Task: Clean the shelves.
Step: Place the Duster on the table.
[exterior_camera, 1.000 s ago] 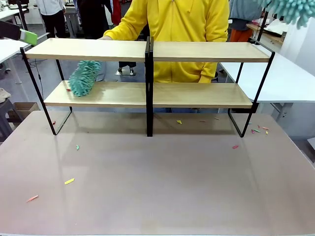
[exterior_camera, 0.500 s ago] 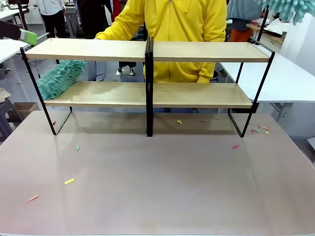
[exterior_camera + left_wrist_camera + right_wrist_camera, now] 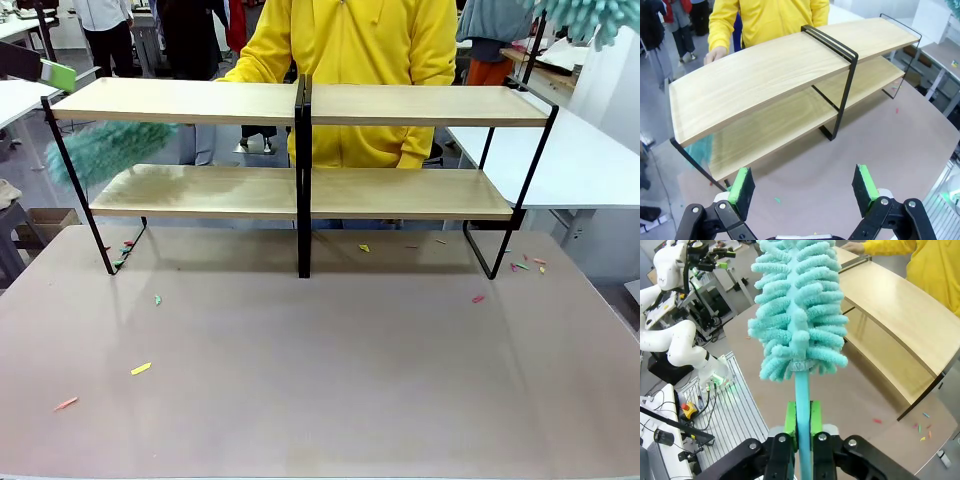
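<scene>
Right wrist, fingers (image 3: 800, 426) clamp duster (image 3: 797, 305) (teal)

The left gripper (image 3: 805, 185) is at the bottom of its wrist view, fingers wide apart. The right gripper (image 3: 803, 419) is clamped on a duster (image 3: 799, 310) handle.

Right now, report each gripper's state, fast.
Left gripper: open, nothing between its green pads.
Right gripper: shut on the handle of the teal duster, held up away from the shelves.
</scene>
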